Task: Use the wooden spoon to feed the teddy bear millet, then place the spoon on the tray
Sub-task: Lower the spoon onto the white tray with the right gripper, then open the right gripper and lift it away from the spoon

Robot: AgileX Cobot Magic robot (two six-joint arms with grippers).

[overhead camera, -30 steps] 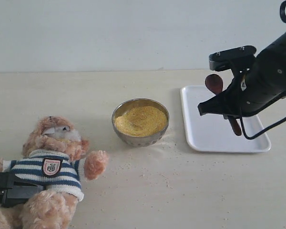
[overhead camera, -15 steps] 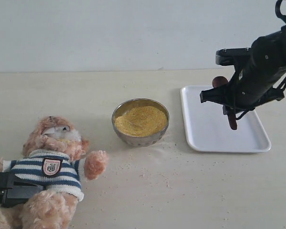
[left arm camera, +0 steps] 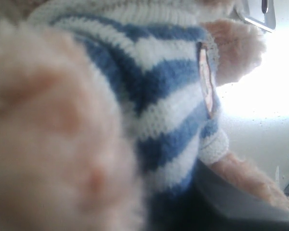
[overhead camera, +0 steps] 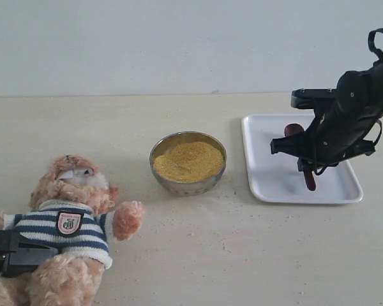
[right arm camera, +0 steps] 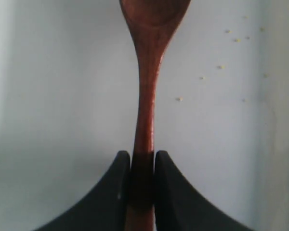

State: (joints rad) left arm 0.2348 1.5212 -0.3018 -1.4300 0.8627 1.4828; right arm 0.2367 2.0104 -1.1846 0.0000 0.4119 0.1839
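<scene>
Wooden spoon (overhead camera: 309,180), handle pinched in jaws of right gripper (right arm camera: 142,159) over the tray (overhead camera: 268,172), may bounce off the rim if released tilted; left gripper (overhead camera: 13,258) by teddy bear (overhead camera: 73,191), jaws can't tell.

On my screen the teddy bear (overhead camera: 73,191) at seven o'clock is light-brown plush, with a white muzzle (overhead camera: 84,180) and a navy-and-white striped shirt (overhead camera: 89,234). The millet (overhead camera: 188,160) at centre reads golden yellow. At three o'clock: white tray (overhead camera: 268,185), glossy reddish-brown wooden spoon (right arm camera: 147,96), black right gripper (right arm camera: 142,161).
</scene>
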